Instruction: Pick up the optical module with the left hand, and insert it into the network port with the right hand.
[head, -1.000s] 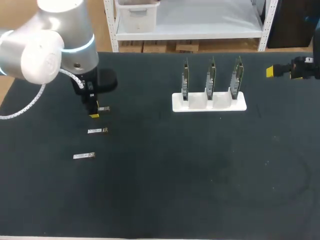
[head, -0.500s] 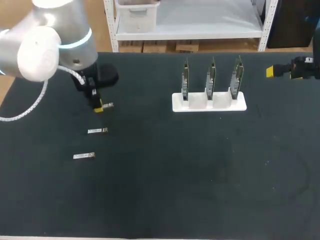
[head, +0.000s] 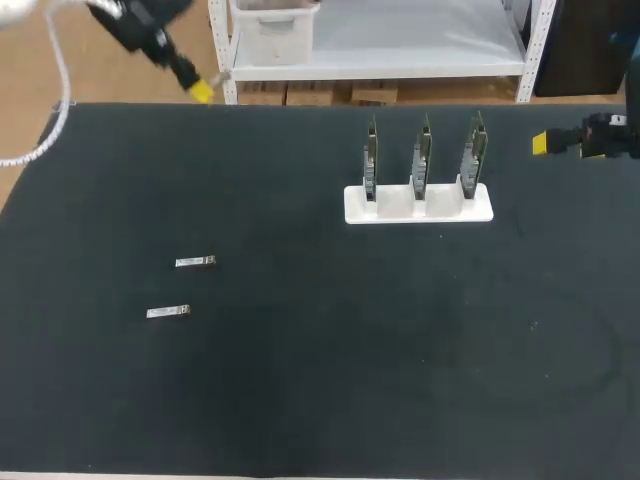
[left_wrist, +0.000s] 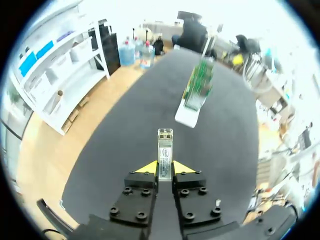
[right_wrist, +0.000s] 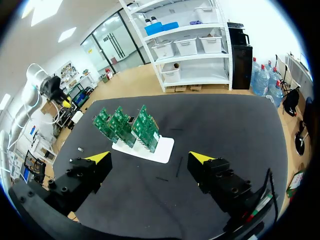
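High over the table's far left corner, my left gripper (head: 203, 90) is shut on a small silver optical module (head: 217, 77). In the left wrist view the module (left_wrist: 164, 152) sticks out forward from between the closed yellow tips of the left gripper (left_wrist: 164, 168). Three upright green network boards (head: 421, 155) stand in a white holder (head: 480, 211) at the back right of the middle. My right gripper (head: 545, 143) hovers open at the right edge, beyond the holder. In its own view the right gripper (right_wrist: 151, 160) has nothing between its fingers, and the boards (right_wrist: 127, 124) lie ahead of it.
Two more silver modules lie on the black mat (head: 330, 380) at the left, one (head: 195, 262) behind the other (head: 168, 313). The holder's white base (left_wrist: 186, 116) shows far ahead of the left gripper.
My left gripper closed on the rearmost module and lifted it off the mat, rising up and back to the far left. The right arm has not moved.
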